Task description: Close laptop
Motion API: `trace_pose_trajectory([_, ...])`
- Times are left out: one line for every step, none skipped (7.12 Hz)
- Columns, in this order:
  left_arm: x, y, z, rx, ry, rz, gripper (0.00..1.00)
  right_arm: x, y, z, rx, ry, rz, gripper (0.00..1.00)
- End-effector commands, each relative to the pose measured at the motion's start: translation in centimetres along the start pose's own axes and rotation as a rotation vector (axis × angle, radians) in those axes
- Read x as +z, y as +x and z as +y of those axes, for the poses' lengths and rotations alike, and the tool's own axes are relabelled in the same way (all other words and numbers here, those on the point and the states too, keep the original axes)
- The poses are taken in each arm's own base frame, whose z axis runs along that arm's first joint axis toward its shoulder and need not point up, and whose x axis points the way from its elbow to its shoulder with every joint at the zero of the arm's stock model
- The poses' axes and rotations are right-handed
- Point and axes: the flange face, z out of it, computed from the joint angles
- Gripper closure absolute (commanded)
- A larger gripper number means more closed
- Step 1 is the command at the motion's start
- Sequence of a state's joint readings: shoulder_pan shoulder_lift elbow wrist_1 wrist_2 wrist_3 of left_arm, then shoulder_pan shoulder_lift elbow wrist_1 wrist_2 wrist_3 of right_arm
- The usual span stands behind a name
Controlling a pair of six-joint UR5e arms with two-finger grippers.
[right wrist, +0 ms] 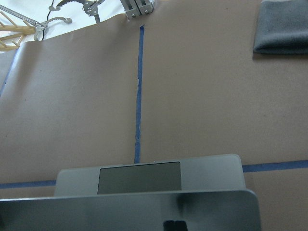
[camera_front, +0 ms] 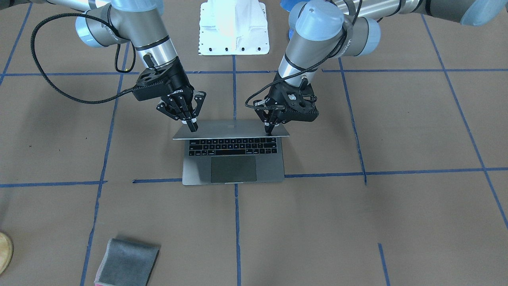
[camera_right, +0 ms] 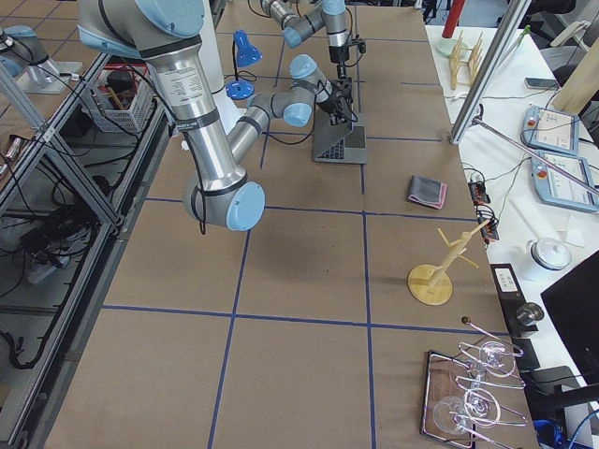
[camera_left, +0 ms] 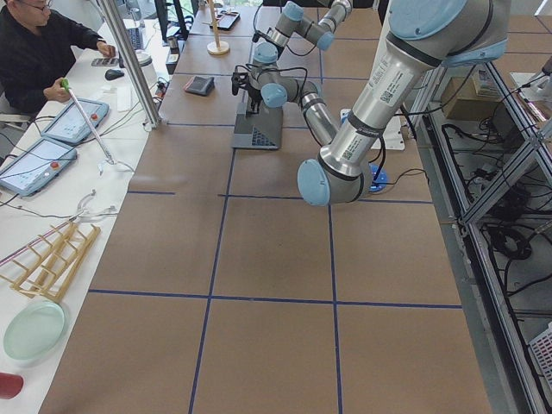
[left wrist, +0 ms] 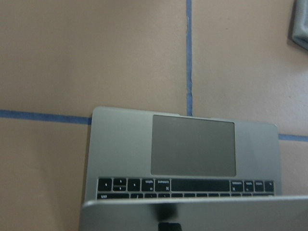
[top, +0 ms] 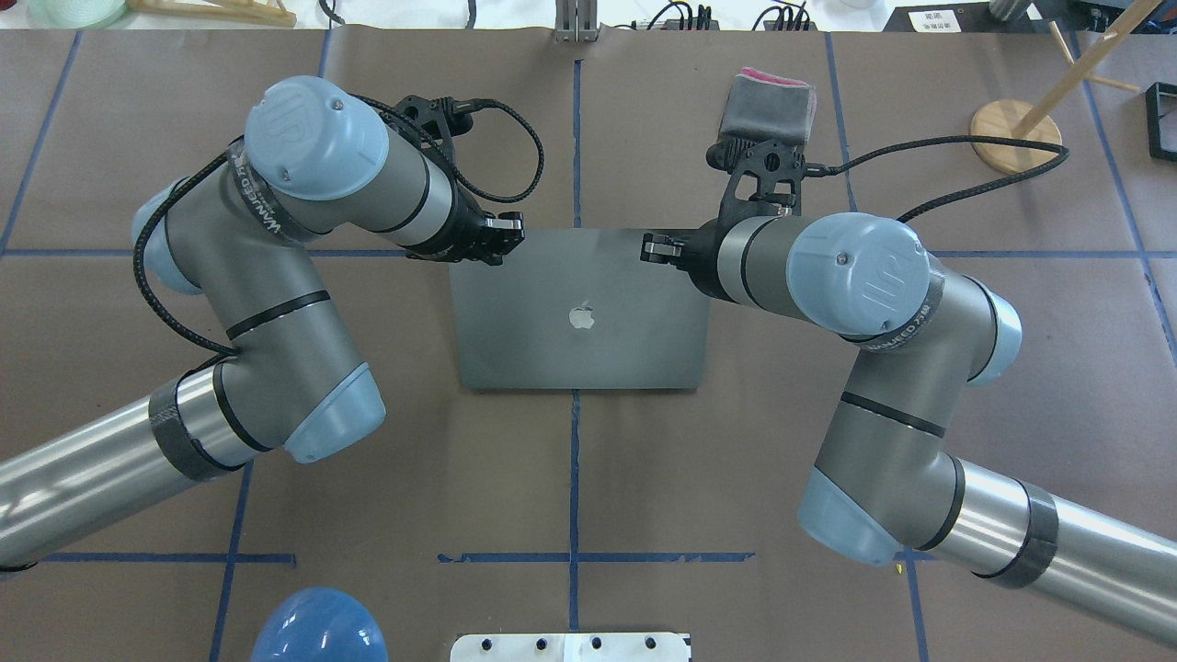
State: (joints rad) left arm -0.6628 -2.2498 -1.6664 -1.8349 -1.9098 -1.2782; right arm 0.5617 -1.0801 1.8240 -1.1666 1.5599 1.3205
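The space-grey laptop (camera_front: 232,129) sits mid-table, its lid tilted partly down over the black keys and trackpad. From overhead I see the lid's back (top: 579,313) with the white apple logo. My left gripper (camera_front: 269,128) is shut, its fingertips resting on the lid's top edge near one corner; it also shows overhead (top: 501,241). My right gripper (camera_front: 192,126) is shut, its fingertips on the lid near the other corner; it also shows overhead (top: 655,248). The left wrist view shows the laptop's base (left wrist: 192,144) below the lid edge. The right wrist view shows it too (right wrist: 139,178).
A folded grey cloth (camera_front: 127,262) lies beyond the laptop on the operators' side, also seen overhead (top: 771,106). A wooden stand (top: 1011,133) is at the far right. The robot's white base (camera_front: 233,28) is behind the laptop. Blue tape lines grid the brown table.
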Motion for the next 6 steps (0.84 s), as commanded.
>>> trace_pose_trajectory([1.4, 0.4, -0.8, -0.001, 0.001, -0.005, 1.0, 2.8, -0.4, -2.2, 0.003, -0.017, 0.029, 0.99])
trace_pose_trajectory([1.5, 0.3, -0.9, -0.001, 0.001, -0.005, 1.0, 4.1, -0.2, -2.3, 0.002, -0.028, 0.047, 0.99])
trace_pose_trajectory([1.8, 0.2, -1.0, -0.001, 0.0, -0.009, 1.0, 5.6, -0.8, -3.0, 0.006, -0.029, 0.064, 0.99])
trace_pose_trajectory([2.6, 0.7, -1.4, -0.004, -0.002, -0.016, 1.0, 6.5, -1.0, -3.8, 0.013, -0.038, 0.074, 0.99])
trace_pose_trajectory([4.0, 1.2, -2.1, 0.0, 0.0, -0.009, 1.0, 7.1, -0.9, -4.4, 0.012, -0.042, 0.085, 1.0])
trace_pose_trajectory([5.8, 0.4, -2.7, 0.002, 0.005, -0.007, 1.0, 7.9, -0.7, -4.9, 0.01, -0.04, 0.1, 1.0])
